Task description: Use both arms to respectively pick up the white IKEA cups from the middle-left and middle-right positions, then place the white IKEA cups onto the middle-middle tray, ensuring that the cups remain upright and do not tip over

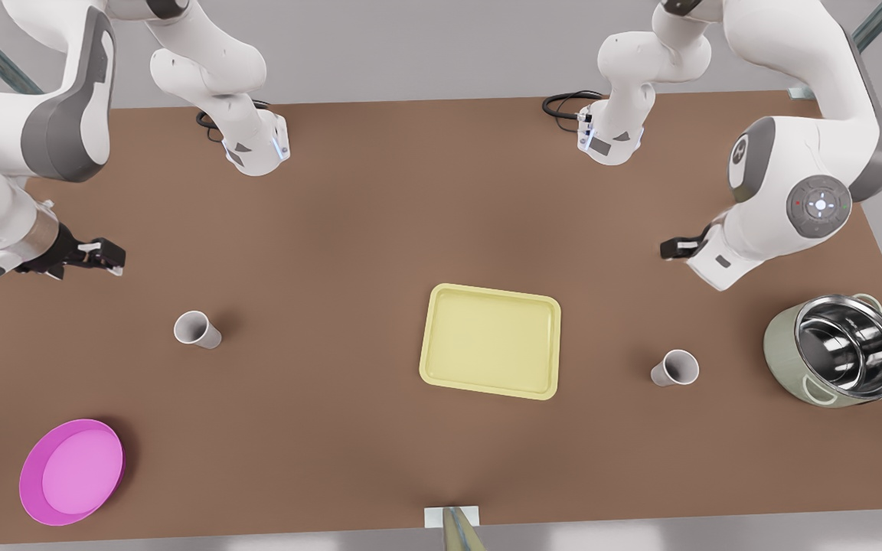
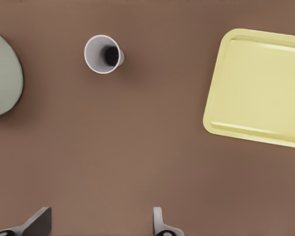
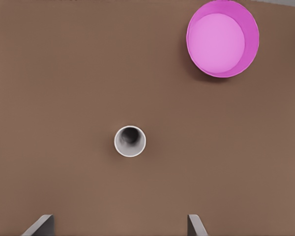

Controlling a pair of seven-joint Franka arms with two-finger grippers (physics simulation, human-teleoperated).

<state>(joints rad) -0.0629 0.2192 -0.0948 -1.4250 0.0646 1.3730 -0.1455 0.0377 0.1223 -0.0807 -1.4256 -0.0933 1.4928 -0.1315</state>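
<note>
Both jaws are spread, holding nothing: left gripper (image 1: 674,249) and right gripper (image 1: 108,256) flank the pale yellow rectangular tray (image 1: 491,340), small white tapered cups (image 1: 674,368) (image 1: 196,329) upright beside it.

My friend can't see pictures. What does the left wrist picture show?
A small white cup stands upright on a brown table, with a pale yellow tray lying apart from it. The edge of a grey-green pot shows on the cup's other side, and the left hand has its two fingers spread open above the bare table.
</note>
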